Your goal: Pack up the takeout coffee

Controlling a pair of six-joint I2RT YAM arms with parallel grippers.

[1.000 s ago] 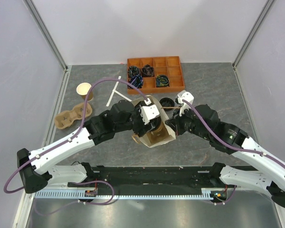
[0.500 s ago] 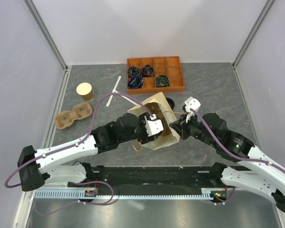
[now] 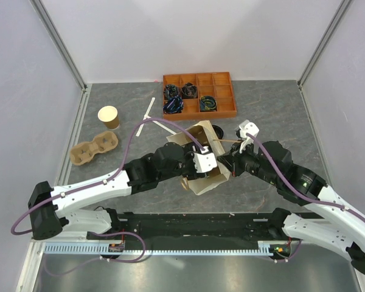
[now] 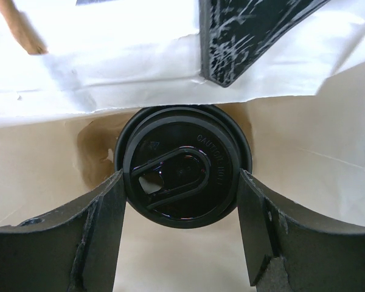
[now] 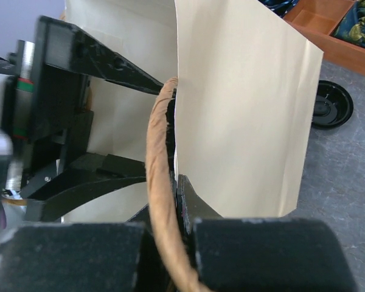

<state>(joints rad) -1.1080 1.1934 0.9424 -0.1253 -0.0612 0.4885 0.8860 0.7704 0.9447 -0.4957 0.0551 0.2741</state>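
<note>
The takeout coffee [image 4: 182, 161] shows its round black lid in the left wrist view, deep inside the cream paper bag [image 4: 304, 152]. My left gripper [image 4: 181, 177] is shut on it, with a finger against each side of the lid. From above, the bag [image 3: 212, 177] lies tilted at the table's middle, and the left gripper [image 3: 198, 165] reaches into its mouth, so the cup is hidden there. My right gripper [image 3: 227, 163] is shut on the bag's right edge [image 5: 243, 121], next to the twisted paper handle [image 5: 161, 152].
An orange compartment tray [image 3: 222, 79] with dark items stands at the back. A lidless brown cup [image 3: 108, 115], a tan pulp carrier [image 3: 94, 149] and white sticks [image 3: 147, 112] lie at the left. A loose black lid [image 3: 216, 129] lies behind the bag.
My left gripper has moved right and deeper into the bag with the cup. The bag has shifted a little to the right, and the right gripper has kept hold of its edge.
</note>
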